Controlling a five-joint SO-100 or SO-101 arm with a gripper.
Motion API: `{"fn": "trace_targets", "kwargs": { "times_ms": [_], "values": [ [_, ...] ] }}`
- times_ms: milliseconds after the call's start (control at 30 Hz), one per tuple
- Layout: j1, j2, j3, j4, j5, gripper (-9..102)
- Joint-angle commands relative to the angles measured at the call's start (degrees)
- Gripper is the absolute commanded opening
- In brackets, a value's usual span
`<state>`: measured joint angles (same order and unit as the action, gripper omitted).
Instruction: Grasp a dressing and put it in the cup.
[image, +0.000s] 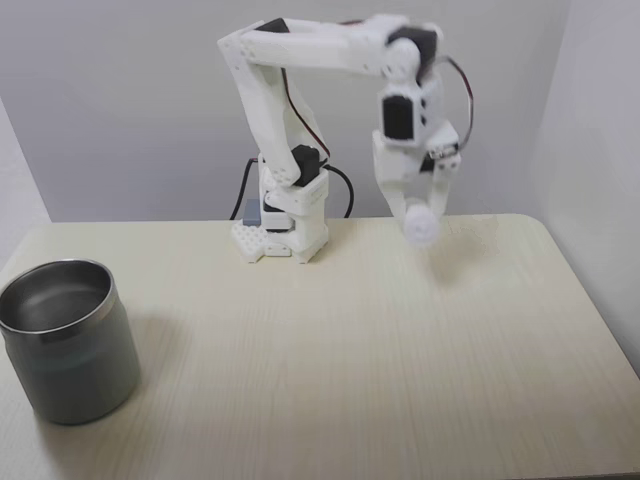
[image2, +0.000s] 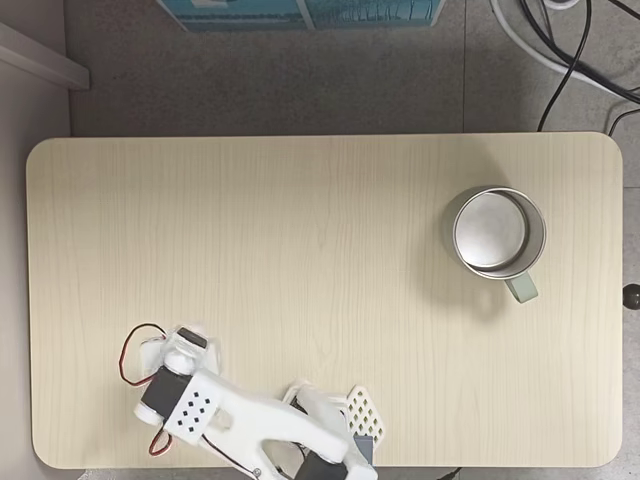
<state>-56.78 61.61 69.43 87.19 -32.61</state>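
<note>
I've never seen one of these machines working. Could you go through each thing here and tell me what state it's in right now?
Tool: shut on the dressing, raised above the table.
Dressing: held in the tool, off the table.
Cup: upright, open at the top, nothing visible inside; in a fixed view from above it has a handle.
Table: bare pale wood.

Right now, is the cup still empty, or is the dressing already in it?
Empty. Both fixed views show bare metal inside the cup, upright on the table. The dressing is off the tabletop in the hand, far from the cup.
</note>
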Motion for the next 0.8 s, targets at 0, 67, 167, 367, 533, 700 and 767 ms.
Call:
{"fn": "trace_targets", "kwargs": {
  "times_ms": [0, 67, 167, 367, 533, 700, 767],
  "values": [
    [7.21, -3.34, 6.33, 3.25, 0.09, 0],
    [13.10, -3.96, 8.88, 4.83, -0.70, 0],
    [22.41, -4.31, 12.74, 7.03, -2.02, 0],
    [43.07, -5.36, 18.63, 7.91, -4.75, 0],
    [60.56, -3.25, 22.32, 2.81, -4.39, 0],
    [73.65, 1.67, 26.10, -2.46, -2.81, 0],
    [77.87, 5.10, 28.39, -3.78, -1.85, 0]
  ]
}}
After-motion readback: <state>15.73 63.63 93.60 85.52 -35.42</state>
